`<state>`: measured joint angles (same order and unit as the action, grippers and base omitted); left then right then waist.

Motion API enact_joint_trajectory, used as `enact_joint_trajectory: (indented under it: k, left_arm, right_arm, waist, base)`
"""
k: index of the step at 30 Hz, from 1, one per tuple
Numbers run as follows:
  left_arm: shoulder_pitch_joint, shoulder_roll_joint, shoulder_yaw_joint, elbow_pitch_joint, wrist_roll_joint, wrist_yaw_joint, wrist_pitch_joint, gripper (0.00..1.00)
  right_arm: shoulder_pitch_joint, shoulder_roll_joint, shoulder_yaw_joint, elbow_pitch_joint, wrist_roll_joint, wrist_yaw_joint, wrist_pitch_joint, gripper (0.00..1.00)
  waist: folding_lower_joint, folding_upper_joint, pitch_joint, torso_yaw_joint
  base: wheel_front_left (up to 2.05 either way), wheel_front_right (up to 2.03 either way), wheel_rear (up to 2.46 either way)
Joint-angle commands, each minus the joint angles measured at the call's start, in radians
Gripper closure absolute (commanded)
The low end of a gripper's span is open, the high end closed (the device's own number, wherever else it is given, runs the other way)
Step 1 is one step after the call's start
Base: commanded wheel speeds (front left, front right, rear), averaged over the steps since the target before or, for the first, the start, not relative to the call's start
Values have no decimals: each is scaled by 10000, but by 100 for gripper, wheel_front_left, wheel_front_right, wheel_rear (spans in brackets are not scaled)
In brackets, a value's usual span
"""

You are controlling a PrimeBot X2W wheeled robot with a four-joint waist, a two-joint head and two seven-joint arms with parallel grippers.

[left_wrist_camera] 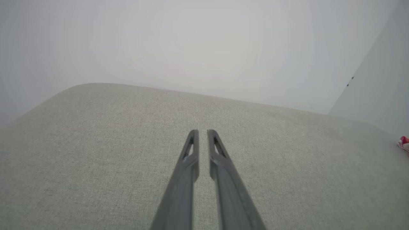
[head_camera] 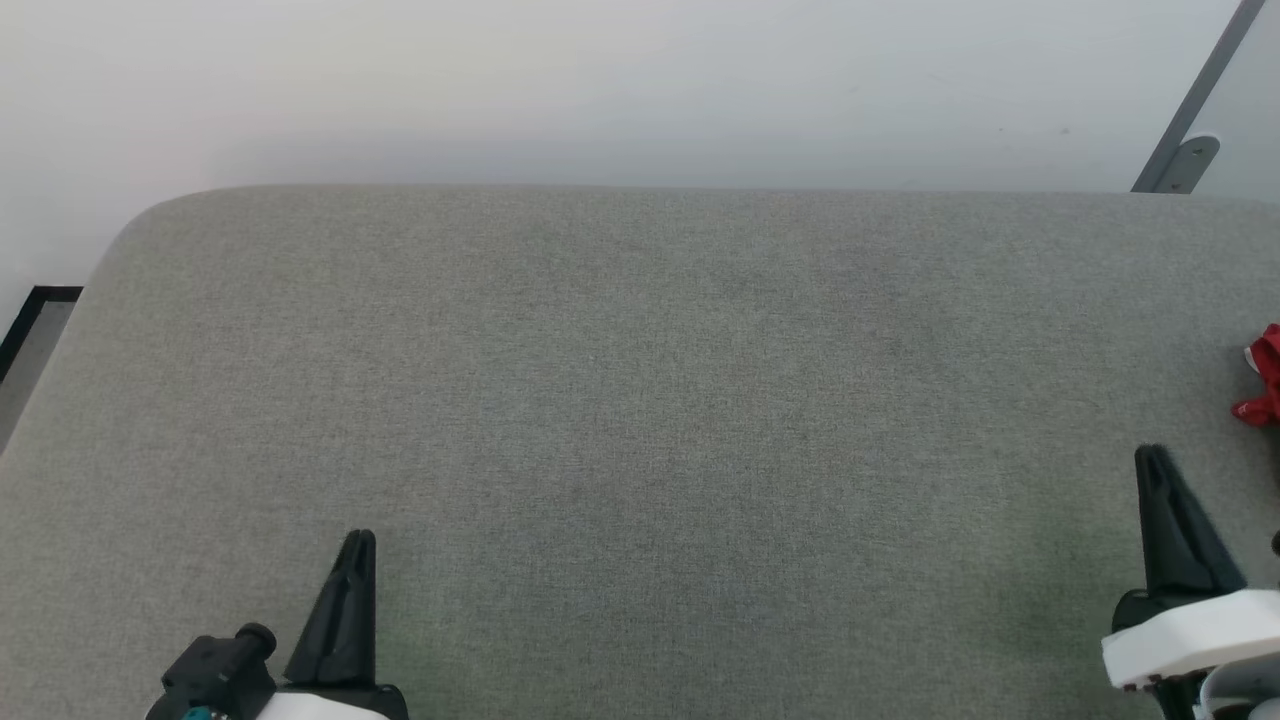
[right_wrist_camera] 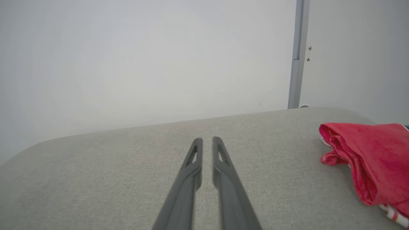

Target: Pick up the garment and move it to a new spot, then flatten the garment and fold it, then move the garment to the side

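Left claw (left_wrist_camera: 203, 131), right claw (right_wrist_camera: 207, 139) nearly pressed together, empty; garment (right_wrist_camera: 374, 156) bunched near right claw

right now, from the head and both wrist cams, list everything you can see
garment: 1, red with a bit of white striped trim, bunched at the table's right edge
table: 1, grey fabric top, rounded far corners, in front of the robot
wall: 1, white, behind the table
metal post: 1, grey, against the wall past the table's far right corner
black strip: 1, black, low beyond the table's left side
left end effector: 1, dark fingers close together, nothing held, lower left over the table
right end effector: 1, dark fingers close together, nothing held, lower right, near the garment
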<state>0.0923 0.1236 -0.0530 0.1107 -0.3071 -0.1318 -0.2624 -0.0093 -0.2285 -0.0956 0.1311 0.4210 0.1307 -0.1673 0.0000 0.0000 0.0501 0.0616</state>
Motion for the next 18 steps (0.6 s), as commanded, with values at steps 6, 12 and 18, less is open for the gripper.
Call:
enact_joint_trajectory:
  k: [6, 12, 18]
  left_arm:
    - [-124, -3, 50, 50, -1097, 19, 225, 100]
    - [-304, -4, 111, 179, -2177, 16, 465, 100]
    - [-471, -12, 174, 303, -3182, 10, 695, 100]
  right_arm:
    - [-93, 141, -31, 98, 934, 0, 237, 100]
    - [-175, 276, -45, 175, 1862, 0, 453, 100]
    - [-251, 406, -55, 254, 2733, 0, 654, 100]
  waist:
    - [0, 0, -21, -28]
    - [0, 0, -44, -58]
    - [0, 0, -66, -87]
  base:
    - [0, 0, 0]
    - [0, 0, 0]
    - [0, 0, 0]
